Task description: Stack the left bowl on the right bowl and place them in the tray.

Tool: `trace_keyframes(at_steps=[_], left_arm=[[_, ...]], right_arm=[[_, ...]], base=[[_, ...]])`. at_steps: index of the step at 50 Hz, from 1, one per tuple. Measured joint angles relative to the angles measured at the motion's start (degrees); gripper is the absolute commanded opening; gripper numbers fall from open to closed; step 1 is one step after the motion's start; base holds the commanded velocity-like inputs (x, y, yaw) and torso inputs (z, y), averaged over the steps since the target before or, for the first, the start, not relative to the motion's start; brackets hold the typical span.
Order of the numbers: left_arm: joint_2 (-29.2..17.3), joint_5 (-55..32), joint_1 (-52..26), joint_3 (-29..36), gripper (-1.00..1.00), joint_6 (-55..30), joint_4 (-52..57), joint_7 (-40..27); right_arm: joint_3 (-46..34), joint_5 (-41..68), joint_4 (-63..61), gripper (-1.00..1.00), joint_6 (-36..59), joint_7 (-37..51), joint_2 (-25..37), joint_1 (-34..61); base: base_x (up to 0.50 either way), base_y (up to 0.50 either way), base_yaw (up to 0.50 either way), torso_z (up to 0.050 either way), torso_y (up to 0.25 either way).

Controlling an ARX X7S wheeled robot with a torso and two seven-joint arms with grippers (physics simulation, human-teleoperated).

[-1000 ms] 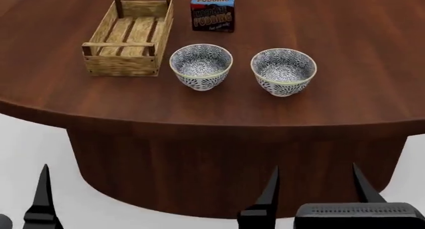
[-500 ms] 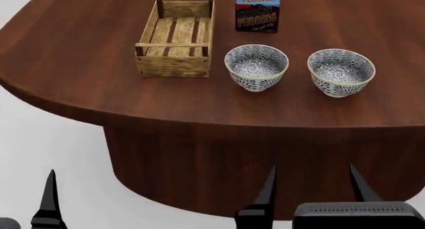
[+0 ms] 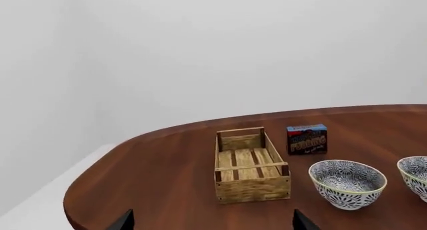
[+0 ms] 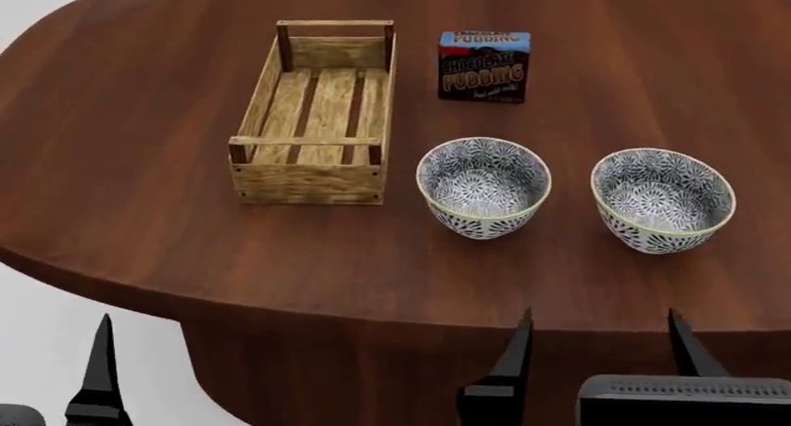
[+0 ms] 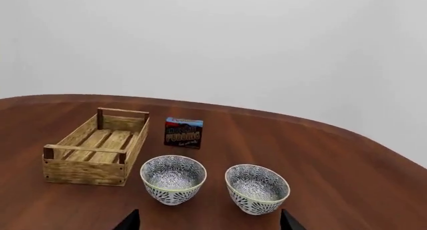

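Your two patterned ceramic bowls, left bowl and right bowl, sit apart beside the light wooden slatted tray. Both tools, left tool and right tool, hang with fingers apart, off the dark wooden counter.

Bowls – blue-white floral pattern

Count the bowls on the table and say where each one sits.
2. The left bowl sits just right of the tray; the right bowl sits beside it, apart, nearer the table's right side. None looks hidden.
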Motion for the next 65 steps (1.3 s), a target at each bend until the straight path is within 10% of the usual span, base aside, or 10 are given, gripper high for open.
trace_keyframes(at_steps=[65], left_arm=[[-1.9,-2.2,0.4,1.3,1.0,1.1,0.6,-2.3]], right_arm=[[-0.3,2.4,-0.9,1.0,1.6,2.7,1.3,0.7]], base=[[0.5,0.0,0.0,0.0,0.001]])
